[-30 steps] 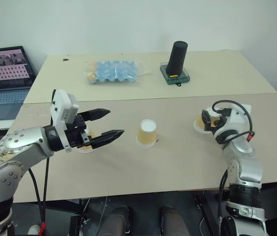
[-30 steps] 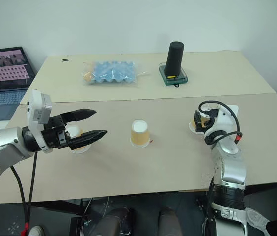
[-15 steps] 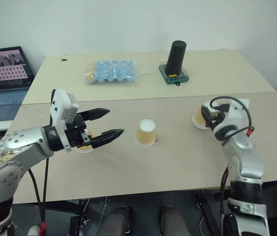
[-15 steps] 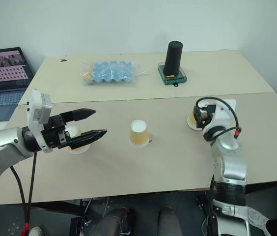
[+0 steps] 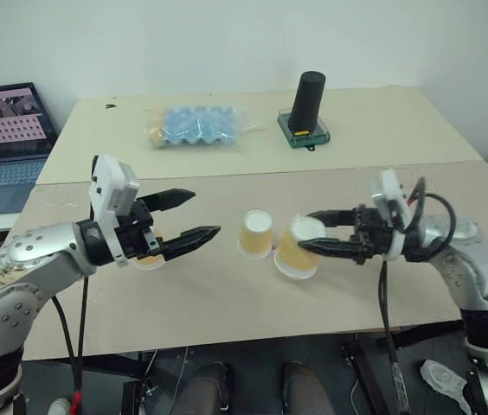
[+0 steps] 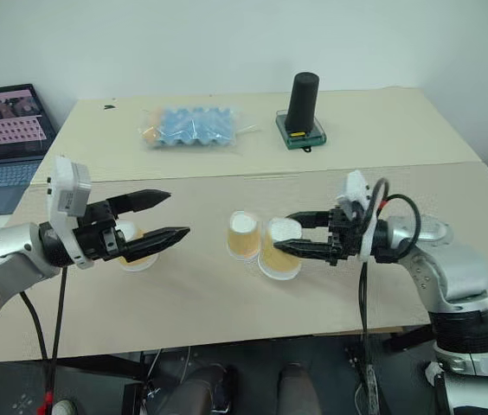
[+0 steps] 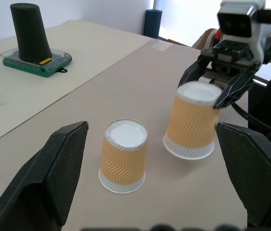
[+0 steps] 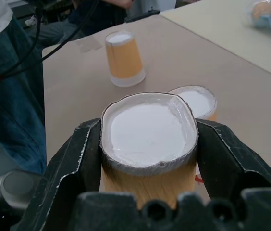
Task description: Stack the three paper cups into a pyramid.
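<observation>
Right gripper (image 5: 306, 232) at frame centre-right, fingers pinching upside-down tan-orange paper cup (image 5: 297, 248), tilted, just beside second inverted cup (image 5: 256, 234) at centre. Third cup (image 5: 150, 256) lower left, behind left gripper (image 5: 197, 217), fingers spread wide, empty.

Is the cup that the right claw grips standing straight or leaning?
Leaning: the held cup is upside down, white base tipped toward the right gripper.

Two head eyes high above the table (image 5: 227, 285), facing twelve o'clock and down, sharing nearly the whole tabletop, left wrist camera low, looking toward three o'clock, right wrist camera close on its held cup (image 8: 147, 144), facing nine o'clock
</observation>
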